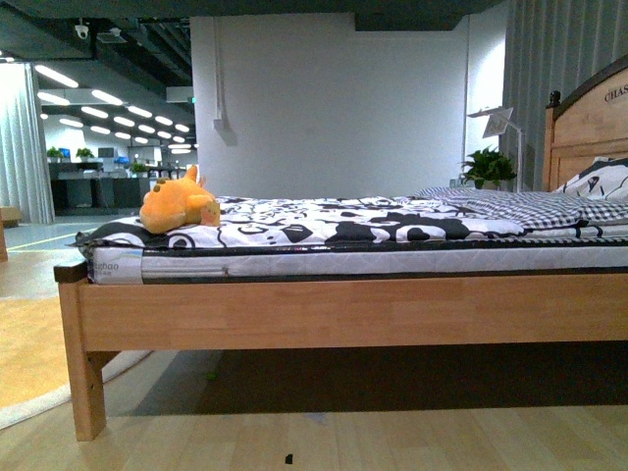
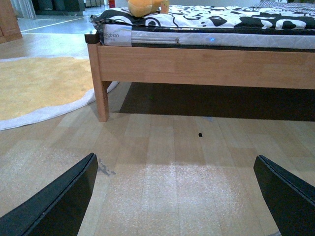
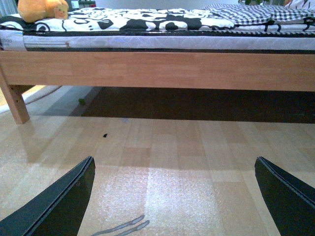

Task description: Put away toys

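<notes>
i'm looking low across a pale wood-plank floor at the side of a light wooden bed frame. a yellow rug with a pale edge lies on the floor by the bed's foot corner. behind the bed is a plain white wall, with a leafy green potted plant and a white lamp near the wooden headboard. off to the left, rows of ceiling strip lights run back into an open hall.

the white mattress carries a black-and-white patterned cover. the soft orange-yellow plush animal lies on that cover at the foot end, near the corner, well apart from both arms.

on the mattress end label i can read only "gbao". the headboard shows the letters "chas", cut off by the picture's edge.

the left gripper is spread wide with nothing between its dark fingers, low over bare floor. the right gripper is likewise released and empty, over the floor.
</notes>
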Controlling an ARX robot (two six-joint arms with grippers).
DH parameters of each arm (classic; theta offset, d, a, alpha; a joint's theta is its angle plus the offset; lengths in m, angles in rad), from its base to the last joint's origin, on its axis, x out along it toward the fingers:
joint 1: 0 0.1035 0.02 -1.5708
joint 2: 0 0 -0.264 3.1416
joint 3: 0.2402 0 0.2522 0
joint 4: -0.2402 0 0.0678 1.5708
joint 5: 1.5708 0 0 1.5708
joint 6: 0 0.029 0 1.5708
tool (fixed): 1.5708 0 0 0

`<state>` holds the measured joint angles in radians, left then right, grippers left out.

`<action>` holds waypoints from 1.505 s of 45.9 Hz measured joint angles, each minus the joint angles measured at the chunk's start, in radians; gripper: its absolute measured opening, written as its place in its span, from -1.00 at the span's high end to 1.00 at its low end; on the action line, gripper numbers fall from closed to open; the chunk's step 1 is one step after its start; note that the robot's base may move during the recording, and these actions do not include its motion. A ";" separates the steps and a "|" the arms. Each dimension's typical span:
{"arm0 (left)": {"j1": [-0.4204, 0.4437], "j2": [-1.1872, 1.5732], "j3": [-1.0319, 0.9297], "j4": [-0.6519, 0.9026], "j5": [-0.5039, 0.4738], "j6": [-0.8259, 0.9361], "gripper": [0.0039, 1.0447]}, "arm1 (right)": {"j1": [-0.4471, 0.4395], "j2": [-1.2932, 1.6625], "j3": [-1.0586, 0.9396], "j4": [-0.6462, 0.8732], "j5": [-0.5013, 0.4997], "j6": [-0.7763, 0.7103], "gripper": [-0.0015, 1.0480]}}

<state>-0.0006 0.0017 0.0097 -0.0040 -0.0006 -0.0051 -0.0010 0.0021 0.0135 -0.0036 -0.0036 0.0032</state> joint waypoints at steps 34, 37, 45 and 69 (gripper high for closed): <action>0.000 0.000 0.000 0.000 0.000 0.000 -0.89 | 0.000 0.000 0.000 0.000 0.000 0.000 -0.87; 0.000 0.000 0.000 0.000 0.000 0.000 -0.89 | 0.000 0.000 0.000 0.000 0.000 0.000 -0.87; 0.000 0.000 0.000 0.000 0.000 0.000 -0.89 | 0.000 0.000 0.000 0.000 0.000 0.000 -0.87; 0.000 0.000 0.000 0.000 0.000 0.000 -0.89 | 0.000 0.000 0.000 0.000 0.000 0.000 -0.87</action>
<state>-0.0006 0.0017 0.0097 -0.0040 -0.0006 -0.0048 -0.0010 0.0021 0.0135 -0.0036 -0.0036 0.0032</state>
